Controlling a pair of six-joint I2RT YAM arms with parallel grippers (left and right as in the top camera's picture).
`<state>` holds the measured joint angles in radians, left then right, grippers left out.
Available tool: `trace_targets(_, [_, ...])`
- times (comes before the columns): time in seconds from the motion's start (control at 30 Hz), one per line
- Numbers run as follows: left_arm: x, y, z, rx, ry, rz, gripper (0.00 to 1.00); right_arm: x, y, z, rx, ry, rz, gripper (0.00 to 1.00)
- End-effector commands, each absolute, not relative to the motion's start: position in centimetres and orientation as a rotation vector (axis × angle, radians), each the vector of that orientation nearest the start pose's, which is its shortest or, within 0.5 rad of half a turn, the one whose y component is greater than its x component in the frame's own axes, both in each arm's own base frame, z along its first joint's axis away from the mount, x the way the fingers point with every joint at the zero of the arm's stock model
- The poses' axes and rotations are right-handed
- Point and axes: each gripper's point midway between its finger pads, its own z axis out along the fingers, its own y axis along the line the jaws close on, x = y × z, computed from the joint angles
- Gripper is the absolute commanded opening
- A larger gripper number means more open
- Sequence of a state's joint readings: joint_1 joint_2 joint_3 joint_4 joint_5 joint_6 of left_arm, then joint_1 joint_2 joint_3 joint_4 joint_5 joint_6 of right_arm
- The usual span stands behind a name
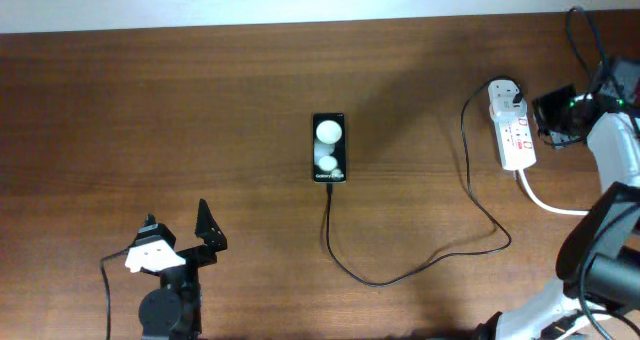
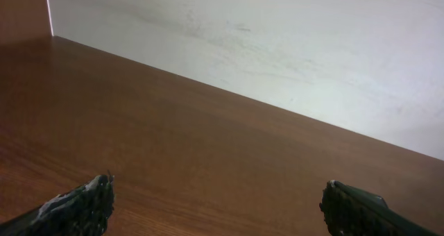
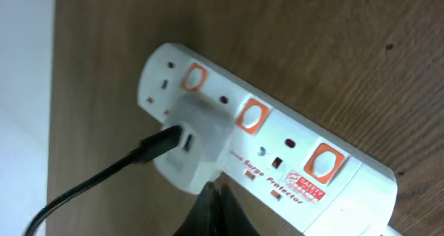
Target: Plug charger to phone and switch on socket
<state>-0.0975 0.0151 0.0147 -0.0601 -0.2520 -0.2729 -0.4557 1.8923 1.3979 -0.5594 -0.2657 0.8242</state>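
Down at the near left of the wooden table (image 1: 150, 100), the left gripper (image 1: 176, 218) sits with its fingers (image 2: 80, 207) spread wide. Nothing is between them, only bare wood beneath and a pale wall beyond. It is well apart from everything else on the table.

Toward the middle lies the phone (image 1: 329, 148), flat and face up, its long side running away from me. Two white round spots shine on its glossy black screen. The charger (image 1: 400, 276) meets the middle of the phone's near edge, though from above I cannot tell how far the plug tip is seated. From there the thin black cable drops toward the front, sweeps right in a loose loop, then climbs to the far end of the socket (image 1: 518, 145).

The socket lies on the right side of the table. A pale adapter (image 3: 198, 142) is plugged into its middle outlet, with the black cable entering the adapter's side. Three orange-red switches (image 3: 253, 116) run in a row along the strip. I cannot tell which way they are set. A thick white cord (image 1: 545, 202) leaves the socket's near end and curves off to the right.

The right gripper (image 3: 214, 205) hangs right at the socket, by the edge beside the adapter. Its dark fingers are pressed together to a narrow point, grasping nothing.
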Motion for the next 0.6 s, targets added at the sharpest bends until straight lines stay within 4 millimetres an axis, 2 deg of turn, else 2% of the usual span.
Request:
trace_targets(0.0, [24.4,2.1,16.1,-0.342,1.595,-0.073,0.99,44.0,-17.5,8.1,1.589,2.14,0.464,0.04])
trace_targets(0.13, [24.4,2.1,16.1,-0.342,1.595,-0.073,0.99,44.5,-18.3,8.0,1.592,2.115,0.425,0.04])
trace_targets(0.27, [24.4,2.1,16.1,-0.342,1.595,-0.073,0.99,45.1,-18.6,6.4,1.595,2.12,0.42,0.04])
trace_targets(0.4, [24.4,2.1,16.1,-0.342,1.595,-0.073,0.99,45.5,-19.0,6.2,1.586,2.106,0.403,0.04])
trace_targets(0.5, [24.4,2.1,16.1,-0.342,1.595,-0.073,0.99,46.3,-18.3,6.1,1.55,2.109,0.377,0.04])
trace_targets(0.57, [24.4,2.1,16.1,-0.342,1.595,-0.073,0.99,46.6,-17.6,5.2,1.56,2.124,0.378,0.04])
